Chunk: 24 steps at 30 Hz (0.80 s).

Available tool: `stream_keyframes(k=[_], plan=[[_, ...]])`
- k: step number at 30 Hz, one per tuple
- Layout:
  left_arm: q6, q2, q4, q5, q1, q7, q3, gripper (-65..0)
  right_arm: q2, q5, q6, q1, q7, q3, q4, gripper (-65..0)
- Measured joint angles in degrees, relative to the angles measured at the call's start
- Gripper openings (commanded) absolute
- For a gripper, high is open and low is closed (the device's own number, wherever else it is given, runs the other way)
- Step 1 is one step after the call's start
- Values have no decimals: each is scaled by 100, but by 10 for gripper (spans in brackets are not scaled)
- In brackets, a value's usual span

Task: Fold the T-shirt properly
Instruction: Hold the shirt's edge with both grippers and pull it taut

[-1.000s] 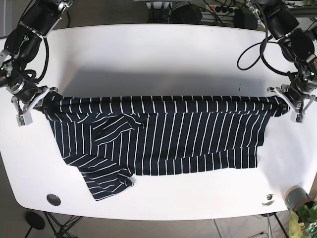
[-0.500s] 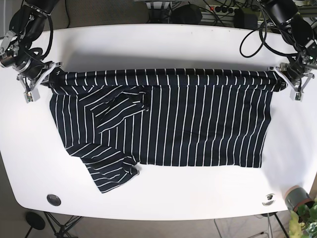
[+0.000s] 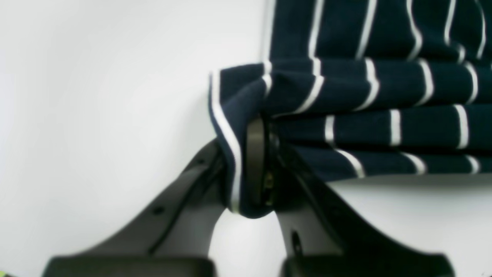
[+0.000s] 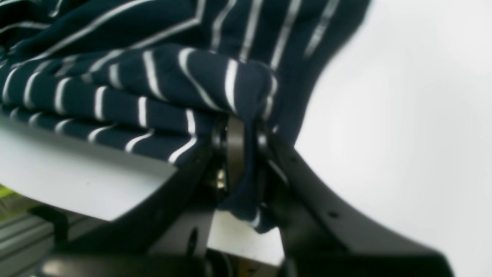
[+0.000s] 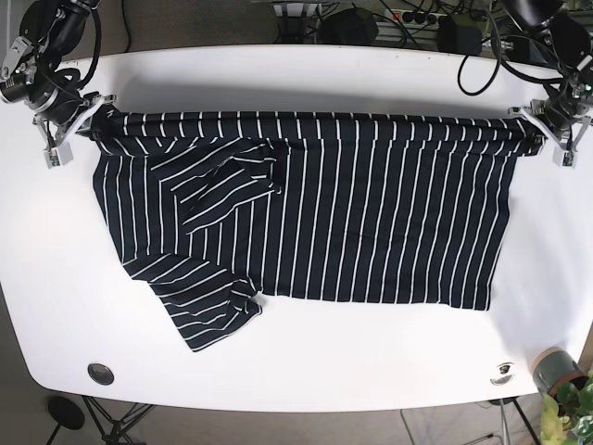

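The T-shirt is dark navy with thin white stripes and lies spread across the white table, its far edge pulled taut between both arms. My left gripper is shut on the shirt's right far corner; in the left wrist view the cloth is pinched between the black fingers. At the left far corner my right gripper is shut on the fabric, bunched over its fingers. One sleeve sticks out at the near left, and another lies folded over the body.
A round black grommet sits in the table near its front left edge. At the front right are a small metal fitting and a potted plant. Cables and dark equipment lie behind the table.
Both grippers have carried the shirt's held edge toward the table's far side. The shirt has drawn out longer and flatter, its near hem dragged farther from the front edge.
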Motion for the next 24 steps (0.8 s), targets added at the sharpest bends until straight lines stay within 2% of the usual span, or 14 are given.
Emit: stream_keyframes(k=[4, 10, 15, 19, 24], plan=[[9, 42, -37, 166, 94, 146, -103, -650, -210, -79, 0, -63, -79, 59, -2, -607], [33, 46, -9, 157, 48, 96, -103, -650, -332, -114, -7, -166, -22, 83, 9, -607], [31, 63, 114, 160, 48, 140, -186, -650, -363, -153, -7, -238, -44, 87, 9, -610], [33, 140, 568, 118, 28, 136, -433, -650, -376, -107, -2, -221, -20, 85, 9, -612], [31, 260, 1045, 144, -48, 151, -407, -650, -376, -153, -4, -214, -20, 87, 7, -612]])
